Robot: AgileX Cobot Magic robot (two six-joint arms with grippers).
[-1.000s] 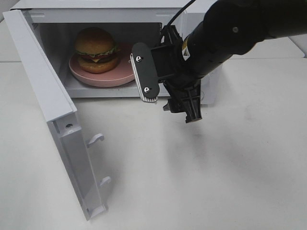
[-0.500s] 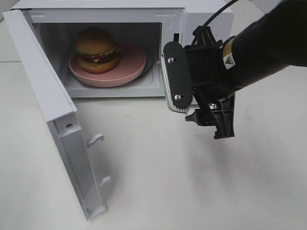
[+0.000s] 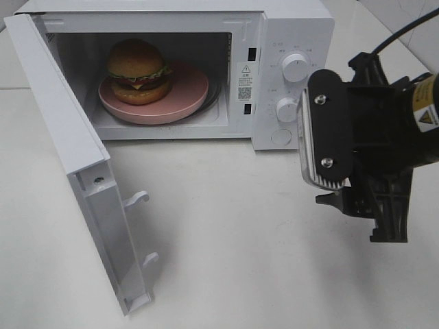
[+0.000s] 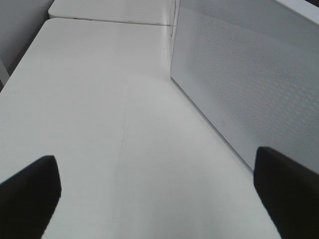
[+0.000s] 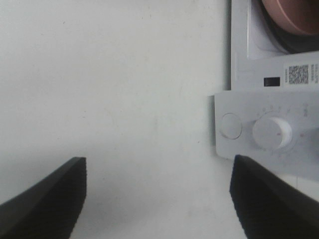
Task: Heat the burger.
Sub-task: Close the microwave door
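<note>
Retreating from the oven mouth, the right tool [image 3: 357, 171] now hangs at the frame's right edge, jaws spread and empty, beside the dials [image 3: 295, 68]. Loading looks done: the burger [image 3: 136, 70] sits on its pink plate [image 3: 188, 92] inside the microwave [image 3: 288, 20], upper left. Next the door [image 3: 75, 157], swung toward lower left, needs pushing shut. The left tool [image 4: 159, 194], likewise released, waits by its outer face, with open table [image 3: 240, 240] along the swing.

The burger [image 3: 135, 62] has a glossy bun, and the pink plate [image 3: 188, 92] looks smooth and faintly shiny. The microwave [image 3: 295, 27] has a smooth white casing and satin plastic knobs [image 3: 295, 68], and its door [image 4: 249, 69] is finely perforated. The table [image 3: 240, 226] is matt white, and the right gripper [image 5: 159, 199] is matt black plastic.
</note>
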